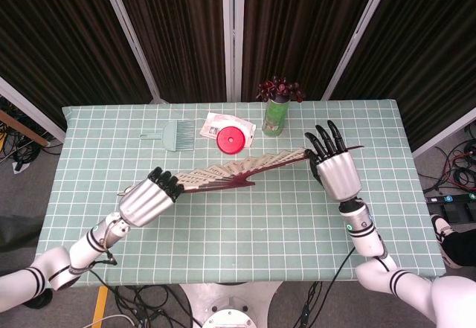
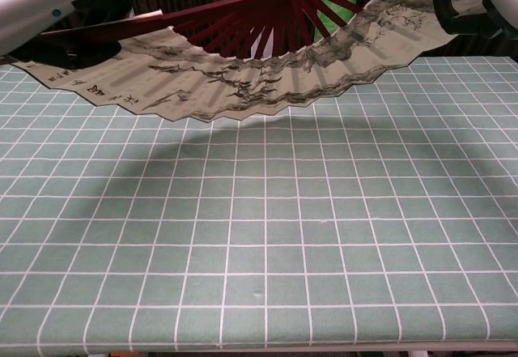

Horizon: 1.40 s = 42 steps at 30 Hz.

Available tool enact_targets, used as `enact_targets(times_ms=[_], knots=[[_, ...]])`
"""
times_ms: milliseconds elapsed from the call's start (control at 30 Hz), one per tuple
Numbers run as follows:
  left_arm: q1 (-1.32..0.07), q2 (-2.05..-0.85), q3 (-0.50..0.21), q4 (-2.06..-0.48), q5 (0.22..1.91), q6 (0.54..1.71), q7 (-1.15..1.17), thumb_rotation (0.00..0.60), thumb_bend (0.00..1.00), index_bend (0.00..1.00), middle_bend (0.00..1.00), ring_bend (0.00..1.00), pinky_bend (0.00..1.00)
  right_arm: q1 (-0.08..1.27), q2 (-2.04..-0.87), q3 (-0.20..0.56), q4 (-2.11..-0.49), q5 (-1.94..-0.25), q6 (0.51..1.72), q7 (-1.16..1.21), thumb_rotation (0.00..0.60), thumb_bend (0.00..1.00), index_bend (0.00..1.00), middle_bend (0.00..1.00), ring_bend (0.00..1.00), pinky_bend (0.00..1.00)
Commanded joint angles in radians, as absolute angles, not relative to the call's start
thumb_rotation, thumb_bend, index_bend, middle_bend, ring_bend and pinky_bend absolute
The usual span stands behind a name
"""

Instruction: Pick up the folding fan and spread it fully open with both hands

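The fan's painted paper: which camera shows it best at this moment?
The chest view. There the fan fills the upper frame, with its ink painting, writing and dark red ribs readable. In the head view the fan appears nearly edge-on, a thin band between the left hand and right hand.

This looks like a robot lab or recording studio rather than a home. A rectangular table covered in a pale green cloth with a white grid (image 1: 387, 157) fills the middle of the head view, backed by dark pleated curtains (image 1: 175, 30) hung between white metal frame poles (image 1: 232, 34) across the top. Loose black cables (image 1: 457, 168) trail over the grey floor at the right edge, and more cables (image 1: 141, 298) bunch under the table's near edge at the bottom.
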<state>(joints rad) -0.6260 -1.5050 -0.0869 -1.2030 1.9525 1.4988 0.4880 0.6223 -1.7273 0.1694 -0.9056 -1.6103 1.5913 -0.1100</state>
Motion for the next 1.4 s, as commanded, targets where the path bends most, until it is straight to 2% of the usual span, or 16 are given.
enact_targets(times_ms=[33,133,200,367,467,567,700,800,900,967,1100,1133,1267,1300,1367,1400], knots=[[-0.620,-1.508,-0.074,-1.230,1.931,1.449,0.536,0.600,0.36,0.56,0.64,0.59,0.64,0.615,-1.786,0.160,-0.818,-1.633,1.626,-0.094,0.600,0.61,0.58,0.26,0.13,0.00],[-0.616,-1.498,-0.059,-1.268,1.915,1.402,0.583,0.600,0.34,0.51,0.61,0.54,0.59,0.604,-1.818,0.140,-0.760,-1.647,1.639,-0.096,0.600,0.61,0.54,0.23,0.07,0.00],[-0.612,-1.481,-0.047,-1.316,1.903,1.371,0.602,0.600,0.29,0.47,0.57,0.51,0.57,0.591,-1.826,0.121,-0.743,-1.653,1.635,-0.093,0.600,0.60,0.48,0.21,0.03,0.00],[-0.617,-1.451,-0.023,-1.417,1.856,1.277,0.592,0.600,0.05,0.36,0.50,0.45,0.56,0.561,-1.807,0.092,-0.765,-1.644,1.596,-0.115,0.600,0.59,0.33,0.15,0.00,0.00],[-0.623,-1.430,-0.015,-1.487,1.811,1.208,0.585,0.600,0.00,0.32,0.45,0.41,0.54,0.535,-1.788,0.078,-0.800,-1.636,1.581,-0.143,0.600,0.58,0.26,0.12,0.00,0.00],[-0.632,-1.413,-0.015,-1.541,1.778,1.155,0.606,0.600,0.00,0.27,0.40,0.34,0.47,0.509,-1.761,0.061,-0.851,-1.622,1.548,-0.199,0.600,0.56,0.16,0.07,0.00,0.00],[-0.648,-1.403,-0.023,-1.601,1.690,1.057,0.611,0.600,0.00,0.18,0.31,0.24,0.39,0.492,-1.714,0.058,-0.955,-1.584,1.474,-0.242,0.600,0.43,0.08,0.02,0.00,0.00],[-0.667,-1.394,-0.037,-1.639,1.601,0.975,0.584,0.597,0.00,0.13,0.23,0.14,0.28,0.487,-1.670,0.064,-1.046,-1.552,1.421,-0.282,0.600,0.31,0.02,0.00,0.00,0.00],[-0.704,-1.385,-0.058,-1.653,1.509,0.874,0.473,0.508,0.00,0.08,0.15,0.02,0.16,0.481,-1.619,0.070,-1.148,-1.514,1.370,-0.318,0.600,0.17,0.00,0.00,0.00,0.00],[-0.722,-1.373,-0.074,-1.653,1.455,0.826,0.400,0.476,0.00,0.06,0.12,0.00,0.11,0.474,-1.587,0.075,-1.212,-1.488,1.342,-0.316,0.600,0.10,0.00,0.00,0.00,0.00],[-0.748,-1.329,-0.098,-1.655,1.396,0.758,0.243,0.470,0.00,0.06,0.12,0.00,0.11,0.459,-1.490,0.079,-1.360,-1.425,1.273,-0.299,0.600,0.01,0.00,0.00,0.00,0.00],[-0.749,-1.319,-0.102,-1.657,1.396,0.754,0.203,0.475,0.00,0.06,0.12,0.00,0.11,0.457,-1.470,0.079,-1.382,-1.420,1.266,-0.300,0.600,0.00,0.00,0.00,0.00,0.00],[-0.712,-1.284,-0.112,-1.637,1.420,0.831,0.064,0.599,0.00,0.06,0.12,0.00,0.11,0.441,-1.389,0.078,-1.462,-1.417,1.255,-0.226,0.600,0.00,0.00,0.00,0.00,0.00],[-0.686,-1.279,-0.116,-1.624,1.415,0.880,0.038,0.600,0.00,0.06,0.13,0.01,0.11,0.434,-1.361,0.076,-1.479,-1.422,1.256,-0.190,0.600,0.02,0.00,0.00,0.00,0.00],[-0.637,-1.276,-0.120,-1.598,1.400,0.964,0.025,0.600,0.00,0.08,0.15,0.03,0.11,0.421,-1.318,0.070,-1.492,-1.440,1.267,-0.126,0.600,0.10,0.00,0.01,0.00,0.00],[-0.601,-1.276,-0.122,-1.577,1.384,1.023,0.029,0.600,0.00,0.09,0.16,0.04,0.11,0.411,-1.291,0.065,-1.495,-1.451,1.274,-0.078,0.600,0.17,0.00,0.02,0.00,0.00]])
